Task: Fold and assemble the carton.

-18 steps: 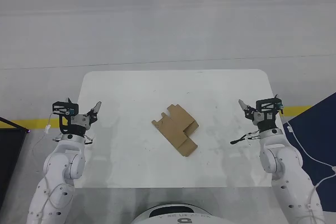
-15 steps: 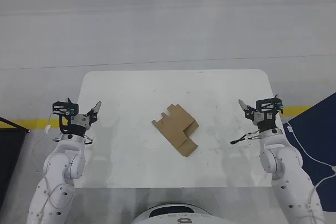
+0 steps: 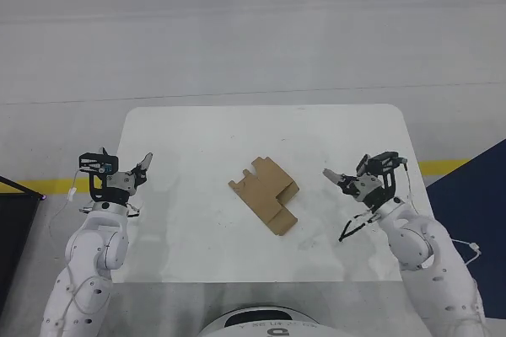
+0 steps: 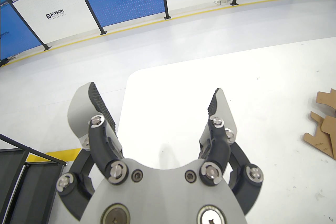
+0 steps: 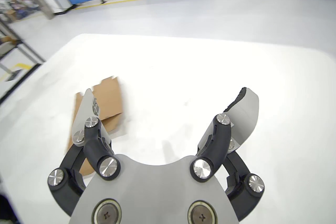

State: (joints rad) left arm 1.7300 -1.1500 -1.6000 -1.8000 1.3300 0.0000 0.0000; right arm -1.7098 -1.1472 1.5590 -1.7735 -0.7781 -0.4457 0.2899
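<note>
Right pincer point(image 5: 166, 93) is being brought nearer, spread and empty; the flat carton point(image 3: 267, 195) just ahead is being approached, and an edge grasp is seemingly being called for next.

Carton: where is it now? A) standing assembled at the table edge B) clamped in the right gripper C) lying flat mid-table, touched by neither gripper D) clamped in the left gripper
C: the carton lies flat on the table, with the left gripper and right gripper both open and apart from it.
</note>
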